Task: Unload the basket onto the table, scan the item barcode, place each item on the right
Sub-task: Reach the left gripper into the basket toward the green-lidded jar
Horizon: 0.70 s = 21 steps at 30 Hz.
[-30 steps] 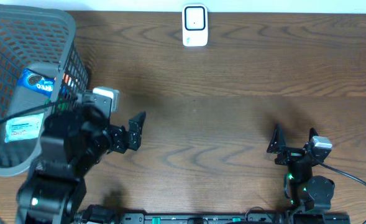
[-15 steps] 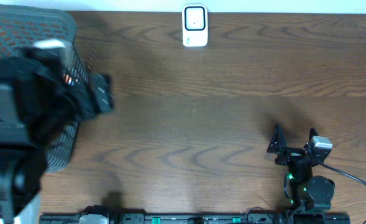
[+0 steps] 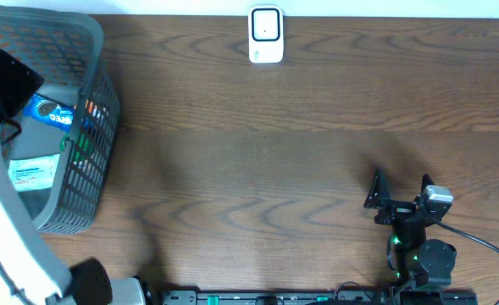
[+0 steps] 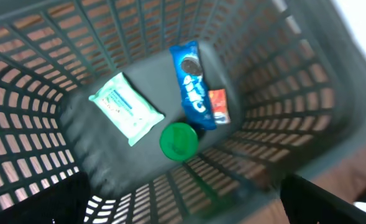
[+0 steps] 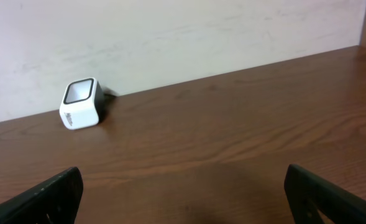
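Observation:
A grey basket (image 3: 92, 127) stands at the table's left end and holds the items. In the left wrist view I look down into the basket (image 4: 276, 106): a blue Oreo pack (image 4: 192, 84), a pale green wipes pack (image 4: 125, 107), a round green lid (image 4: 179, 140) and a small red packet (image 4: 219, 106). My left gripper (image 4: 183, 208) hovers open above them, touching nothing. The white scanner (image 3: 266, 36) stands at the far edge, also seen as the scanner (image 5: 81, 103) in the right wrist view. My right gripper (image 3: 400, 188) rests open and empty at the front right.
My left arm (image 3: 8, 229) rises white along the left edge, over the basket's near side. A pale wall (image 5: 170, 37) backs the table behind the scanner. Bare wood (image 3: 266, 169) lies between the basket and the right arm.
My left arm has swung from the table beside the basket up and leftward until its gripper is over the basket's inside. The right arm has not moved.

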### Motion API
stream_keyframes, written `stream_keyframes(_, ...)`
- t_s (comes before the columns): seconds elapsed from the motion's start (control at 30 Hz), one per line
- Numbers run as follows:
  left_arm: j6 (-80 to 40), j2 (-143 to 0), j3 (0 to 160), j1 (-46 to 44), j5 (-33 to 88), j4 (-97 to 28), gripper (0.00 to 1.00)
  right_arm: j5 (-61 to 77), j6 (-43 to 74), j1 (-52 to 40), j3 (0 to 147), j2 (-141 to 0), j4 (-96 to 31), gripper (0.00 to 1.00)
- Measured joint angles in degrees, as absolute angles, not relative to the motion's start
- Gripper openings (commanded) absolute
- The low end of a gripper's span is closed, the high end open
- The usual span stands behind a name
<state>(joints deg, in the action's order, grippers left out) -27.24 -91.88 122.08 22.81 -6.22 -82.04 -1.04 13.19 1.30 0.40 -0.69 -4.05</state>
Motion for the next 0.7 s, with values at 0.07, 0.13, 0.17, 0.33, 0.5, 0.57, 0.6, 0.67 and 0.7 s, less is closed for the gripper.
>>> stream_keyframes(0.07,-27.2,-94.2,122.1,22.8,-6.3,-82.1,0.98,-1.0,13.2,1.3,0.4,-0.7,-4.0,0.99)
stream_keyframes(0.13,-27.4,-96.5,122.1,22.8,-6.3,-82.5,0.98,-1.1,13.2,1.3,0.4,-0.7,-4.0,0.99)
stream_keyframes(0.17,-28.0,-97.6,122.1,22.8,-6.3,-83.2,0.98,-1.1,13.2,1.3,0.4,-0.7,-4.0,0.99)
stream_keyframes(0.33,-32.9,-102.3,122.1,22.8,-6.4,-86.4,0.98,-1.1,13.2,1.3,0.4,-0.7,-4.0,0.99)
stream_keyframes(0.5,-35.2,-107.8,119.7,22.8,-6.4,-85.5,0.98,-1.1,13.2,1.3,0.4,-0.7,-4.0,0.99)
stream_keyframes(0.57,-35.9,-110.5,118.0,22.8,-6.3,-85.3,0.98,-1.1,13.2,1.3,0.4,-0.7,-4.0,0.99)
stream_keyframes(0.6,-36.1,-111.6,117.2,22.8,-6.3,-84.9,0.98,-1.1,13.2,1.3,0.4,-0.7,-4.0,0.99)
stream_keyframes(0.67,-36.2,-114.2,114.9,22.8,-6.4,-84.0,0.97,-1.1,13.2,1.3,0.4,-0.7,-4.0,0.99)
stream_keyframes(0.7,-36.3,-114.7,113.7,22.8,-6.4,-83.2,0.98,-1.1,13.2,1.3,0.4,-0.7,-4.0,0.99)
